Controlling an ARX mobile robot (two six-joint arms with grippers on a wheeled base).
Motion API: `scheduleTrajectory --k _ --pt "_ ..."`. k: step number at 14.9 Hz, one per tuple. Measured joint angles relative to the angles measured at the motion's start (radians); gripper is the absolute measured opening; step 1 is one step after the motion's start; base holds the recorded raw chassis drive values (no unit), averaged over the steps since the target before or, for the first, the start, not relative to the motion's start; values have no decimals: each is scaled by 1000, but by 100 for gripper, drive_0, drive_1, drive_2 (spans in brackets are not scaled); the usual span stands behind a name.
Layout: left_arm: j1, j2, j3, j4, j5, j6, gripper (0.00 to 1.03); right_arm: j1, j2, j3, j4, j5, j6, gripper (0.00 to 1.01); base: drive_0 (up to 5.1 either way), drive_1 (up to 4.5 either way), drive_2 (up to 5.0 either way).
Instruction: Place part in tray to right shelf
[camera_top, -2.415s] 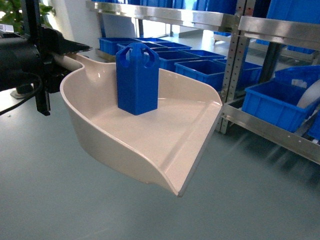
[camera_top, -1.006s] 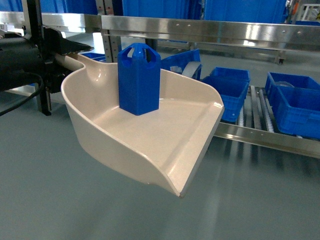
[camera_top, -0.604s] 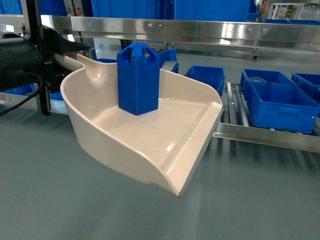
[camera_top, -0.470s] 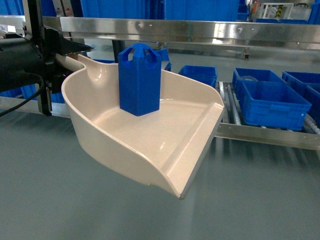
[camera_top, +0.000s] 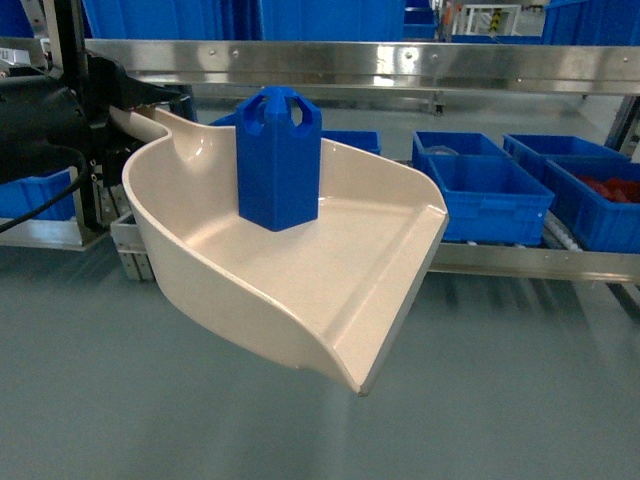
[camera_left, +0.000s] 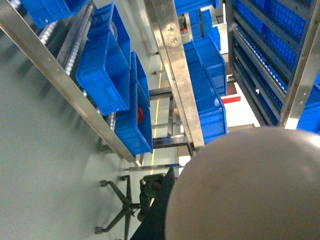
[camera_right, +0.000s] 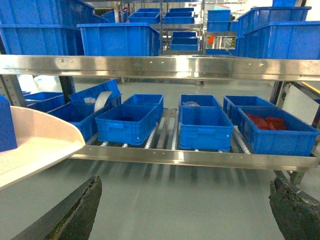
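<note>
Here, part (camera_top: 278, 160) upright in tray (camera_top: 330, 290), left gripper (camera_top: 120, 100) clamping tray's handle.

The part (camera_top: 278, 160) stands upright in the tray (camera_top: 340, 290), toward its back wall. The tray is held above the floor (camera_top: 500, 400), its stub handle at the left in the left hand (camera_top: 130, 100), its flat lip pointing forward and right. Behind it runs the right shelf (camera_top: 400, 62), with a row of crates (camera_top: 483, 195) side by side on its lower level, behind the front rail.
</note>
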Motion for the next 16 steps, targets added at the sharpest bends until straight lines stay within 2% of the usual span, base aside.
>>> scheduleTrajectory --k 2,6,10,16 --pt "-10 0 0 1 7 0 12 -1 0 0 0 0 0 98 -68 -68 -68" --pt "9 0 0 0 -5 0 12 0 0 0 0 0 0 98 -83 -83 -83" --pt "-6 0 0 0 4 0 12 0 0 0 0 0 0 98 -182 -182 -182" --pt "2 0 0 0 0 0 12 -1 0 0 0 0 0 98 0 0 0"
